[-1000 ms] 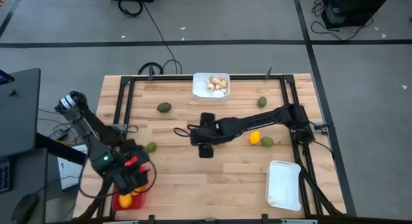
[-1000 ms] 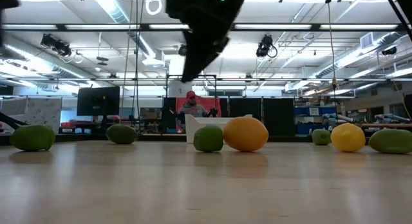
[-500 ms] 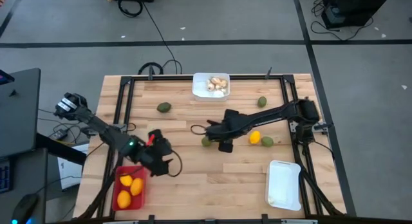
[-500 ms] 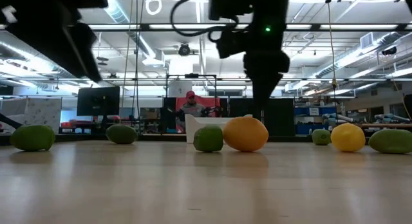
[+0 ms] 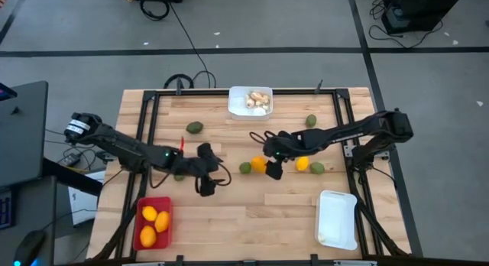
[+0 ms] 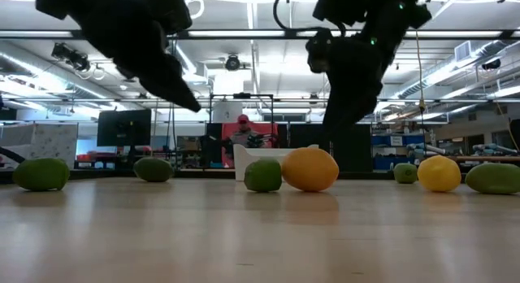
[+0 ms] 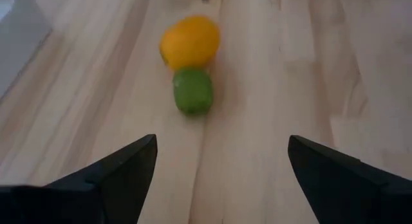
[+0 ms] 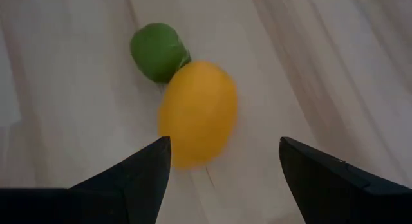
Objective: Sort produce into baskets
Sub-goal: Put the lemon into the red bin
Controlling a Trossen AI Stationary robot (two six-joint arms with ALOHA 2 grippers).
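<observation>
An orange fruit and a green fruit lie touching each other at mid-table. My right gripper hovers open just right of the orange fruit, which sits ahead of the fingers with the green fruit beyond it. My left gripper hangs open to their left, facing the green fruit and the orange fruit behind it. The red basket at the near left holds orange fruits.
A yellow fruit and a green fruit lie right of the pair. More green fruits lie farther back. One white basket with pale pieces stands at the far edge. Another white basket is at the near right.
My left gripper has swung from over the red basket toward the table's middle and far side, sinking a little and rolling. My right gripper has drawn back toward the table's right edge, uncovering the orange and green fruits, and now hovers beside the orange one.
</observation>
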